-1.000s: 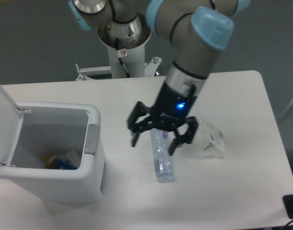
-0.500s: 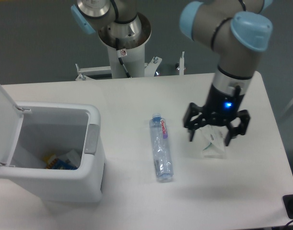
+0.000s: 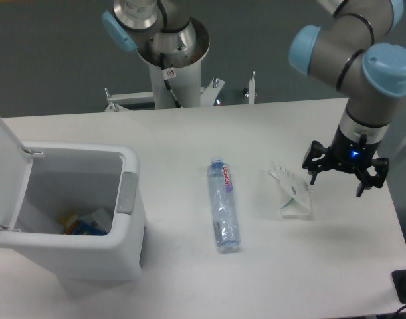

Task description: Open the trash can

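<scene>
The white trash can [image 3: 76,256] stands at the table's left front. Its lid [image 3: 2,166] is swung up and back on the left side, so the inside shows, with a few items at the bottom. A grey latch [image 3: 127,192] sits on its right rim. My gripper [image 3: 345,178] hangs open over the table's right side, far from the can, with nothing between its fingers.
A clear plastic bottle [image 3: 223,212] lies lengthwise mid-table. A small white carton [image 3: 292,195] lies just left of the gripper. The robot's base column [image 3: 173,63] rises behind the table. The table's right edge is close to the gripper.
The gripper has travelled right, from above the bottle past the white carton to the table's right side. It stays open. The trash can lid stays up.
</scene>
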You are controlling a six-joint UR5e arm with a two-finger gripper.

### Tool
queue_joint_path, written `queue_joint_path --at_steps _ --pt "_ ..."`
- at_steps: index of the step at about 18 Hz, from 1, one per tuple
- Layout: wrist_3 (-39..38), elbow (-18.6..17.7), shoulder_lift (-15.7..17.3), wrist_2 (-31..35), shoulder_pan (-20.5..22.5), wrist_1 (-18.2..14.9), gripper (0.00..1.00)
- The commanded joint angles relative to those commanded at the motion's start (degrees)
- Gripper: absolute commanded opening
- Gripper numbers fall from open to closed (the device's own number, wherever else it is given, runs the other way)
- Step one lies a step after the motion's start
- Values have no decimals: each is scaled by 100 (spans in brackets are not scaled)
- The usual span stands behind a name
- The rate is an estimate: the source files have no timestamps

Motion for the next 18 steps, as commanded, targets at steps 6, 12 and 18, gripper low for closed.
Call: queue_joint_path --at_steps 6,12,18 --pt "1156 -62 -132 702 -44 -35 100" --pt "1686 -141 -105 827 -53 0 100" --pt "1714 -158 -79 819 -44 18 100"
